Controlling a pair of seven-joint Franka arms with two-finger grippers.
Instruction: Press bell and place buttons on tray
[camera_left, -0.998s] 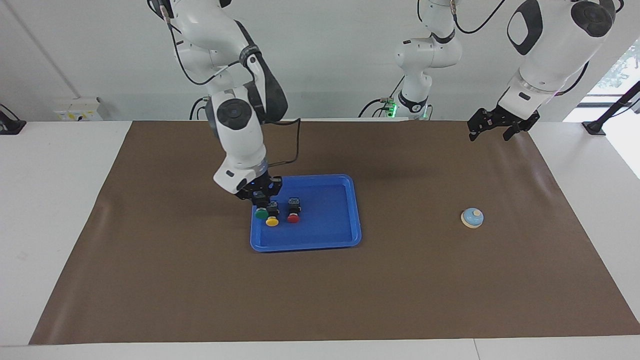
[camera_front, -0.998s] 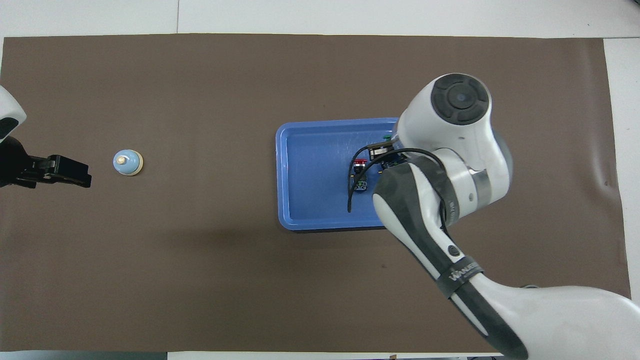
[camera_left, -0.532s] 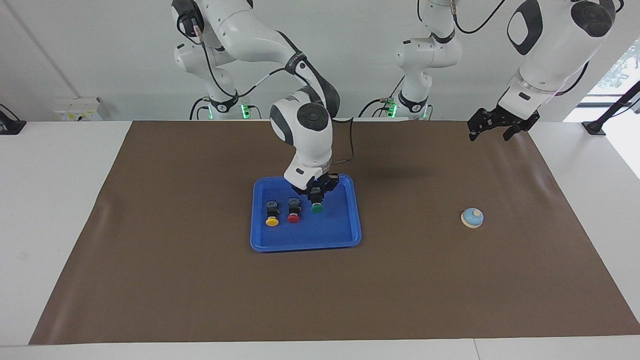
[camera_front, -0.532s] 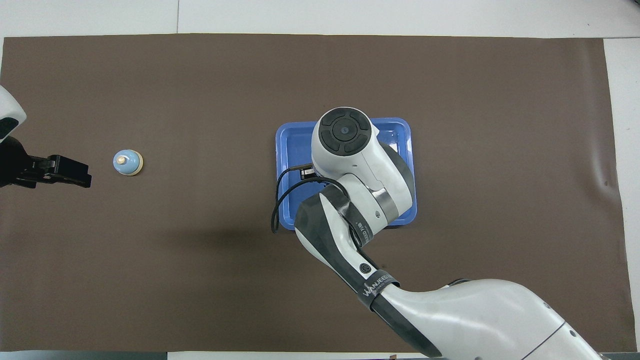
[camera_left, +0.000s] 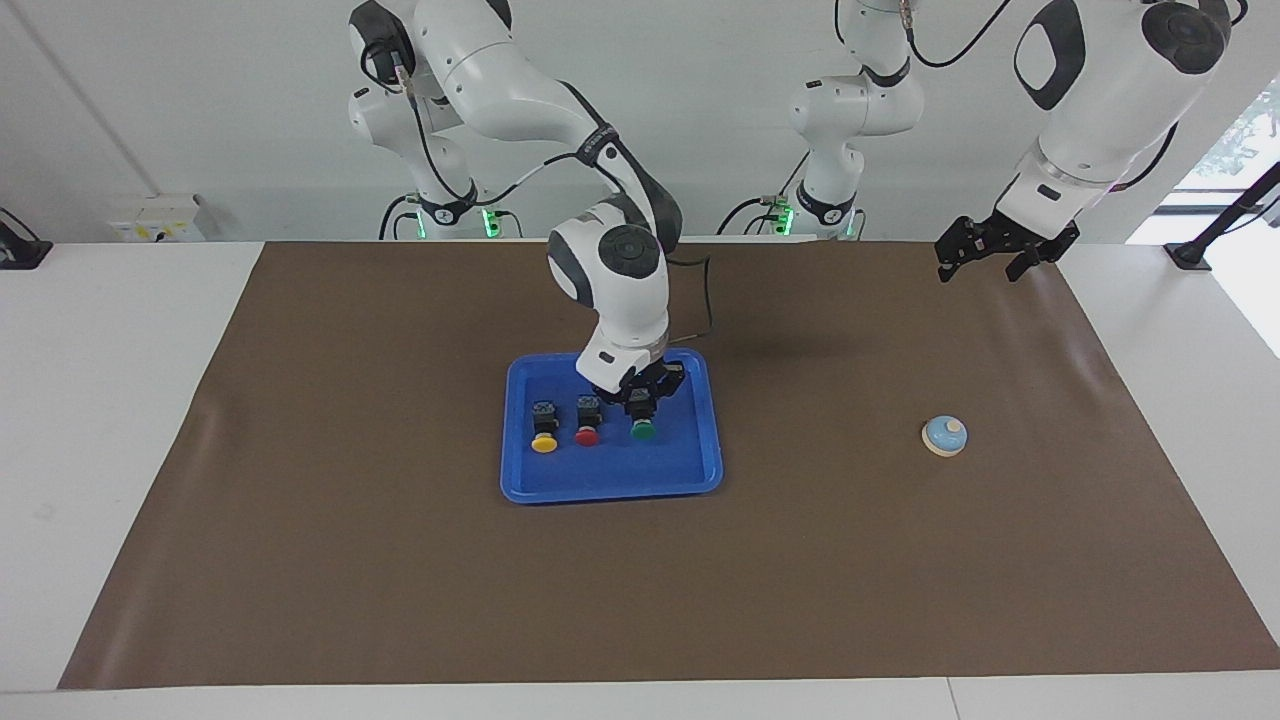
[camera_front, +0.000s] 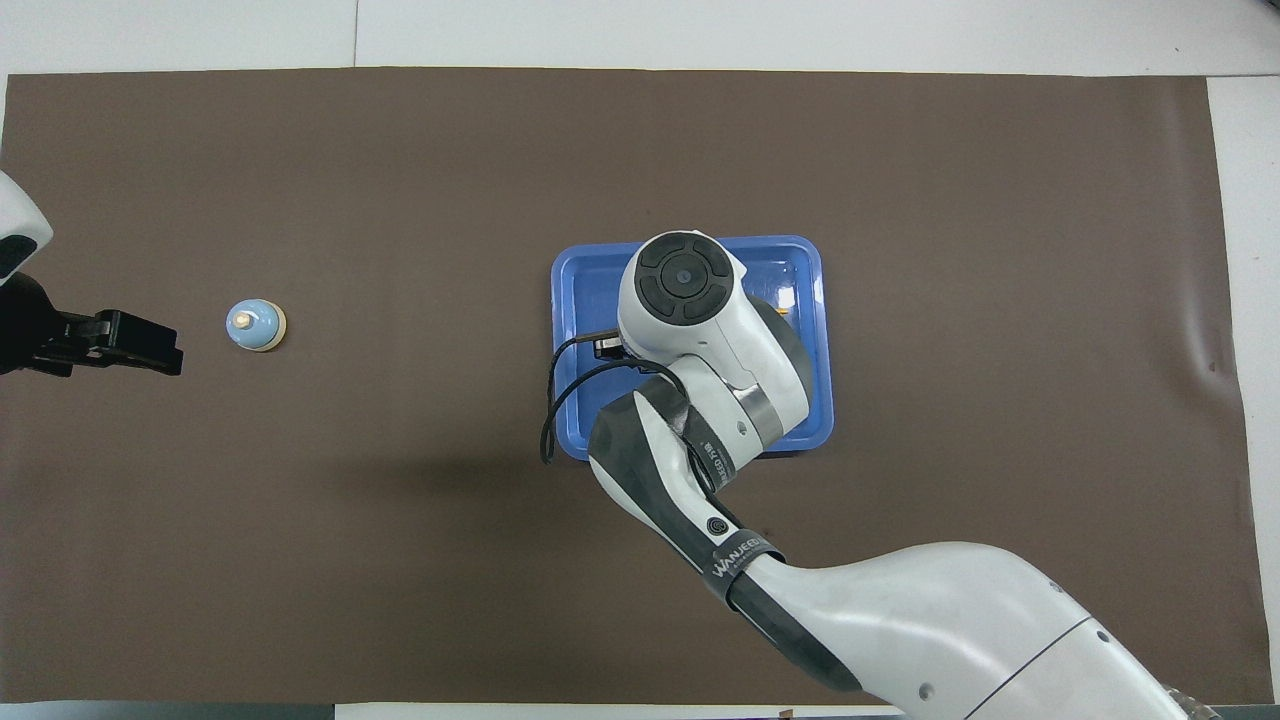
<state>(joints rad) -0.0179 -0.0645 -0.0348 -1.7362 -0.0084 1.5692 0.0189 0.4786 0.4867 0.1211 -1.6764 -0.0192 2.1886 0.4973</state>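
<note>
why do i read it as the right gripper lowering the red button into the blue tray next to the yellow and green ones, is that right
Not quite: the right gripper is shut on the green button, not the red one. The facing view shows it over the blue tray, with the red button already lying in the tray beside the yellow button.

Overhead: buttons (camera_left: 587, 428) mostly, perhaps wholly, beneath right arm (camera_front: 700, 330).
</note>
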